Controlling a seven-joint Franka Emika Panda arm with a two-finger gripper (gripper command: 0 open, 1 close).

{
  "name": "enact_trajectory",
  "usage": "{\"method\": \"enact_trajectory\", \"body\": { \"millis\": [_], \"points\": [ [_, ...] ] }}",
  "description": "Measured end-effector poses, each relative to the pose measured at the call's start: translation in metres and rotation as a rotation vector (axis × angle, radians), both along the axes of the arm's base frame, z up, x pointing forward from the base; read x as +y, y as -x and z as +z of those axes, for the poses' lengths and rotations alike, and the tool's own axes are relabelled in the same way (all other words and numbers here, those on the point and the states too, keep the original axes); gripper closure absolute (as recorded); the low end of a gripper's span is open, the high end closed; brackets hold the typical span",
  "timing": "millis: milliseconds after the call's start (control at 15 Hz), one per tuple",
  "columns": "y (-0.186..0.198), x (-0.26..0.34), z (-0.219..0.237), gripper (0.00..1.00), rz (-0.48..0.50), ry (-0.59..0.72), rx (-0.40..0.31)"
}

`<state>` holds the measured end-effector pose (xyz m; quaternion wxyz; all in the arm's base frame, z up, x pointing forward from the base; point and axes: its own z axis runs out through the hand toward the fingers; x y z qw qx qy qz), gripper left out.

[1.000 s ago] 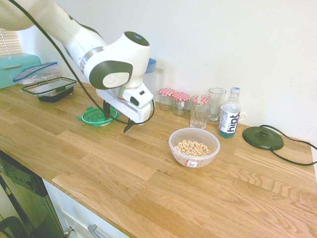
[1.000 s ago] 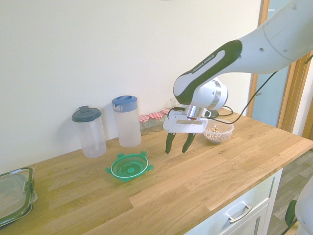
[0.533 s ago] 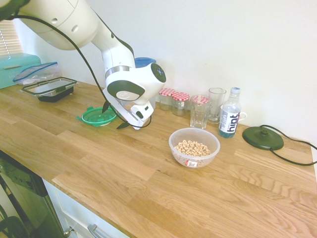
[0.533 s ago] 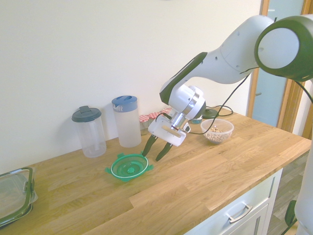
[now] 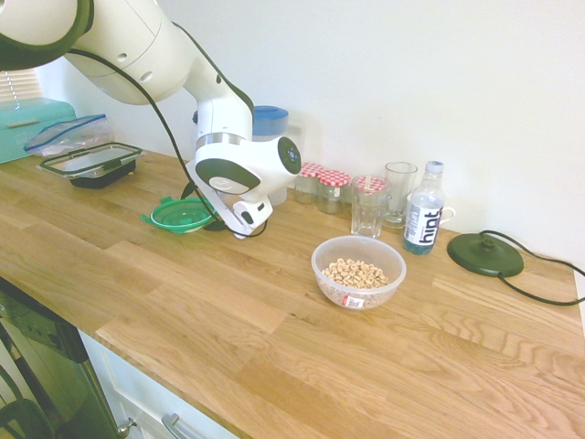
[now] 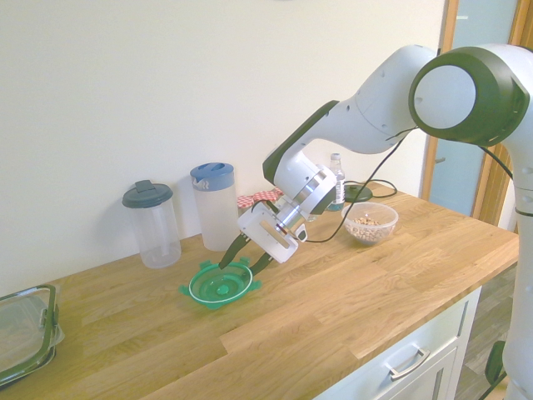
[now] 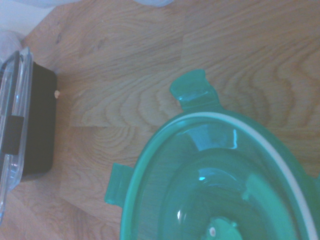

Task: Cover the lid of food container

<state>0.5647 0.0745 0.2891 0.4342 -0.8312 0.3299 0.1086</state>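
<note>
Wooden worktop (image 5: 228, 311) along a pale wall carries all task items. Over the last second the arm has swung away from the food container (image 5: 358, 272) and tilted down toward the lid (image 6: 220, 284), which lies flat on the worktop, well apart from the container. The gripper (image 6: 241, 253) now hangs at the lid's near rim, jaws spread wide, nothing held. Assessment: approach is nearly complete; grasping the rim comes next.

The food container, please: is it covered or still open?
Open: cereal rings show in the food container; the lid lies apart on the counter.
</note>
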Motion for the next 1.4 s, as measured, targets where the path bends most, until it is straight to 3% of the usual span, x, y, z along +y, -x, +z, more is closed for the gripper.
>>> {"method": "enact_trajectory", "body": {
  "millis": [133, 200, 1400],
  "points": [
    [0.001, 0.007, -0.002, 0.0, 0.001, -0.011, 0.005],
    [0.001, 0.009, -0.002, 1.0, 0.001, -0.014, 0.007],
    [0.002, 0.013, -0.015, 1.0, 0.005, 0.034, 0.04]
  ]
}}
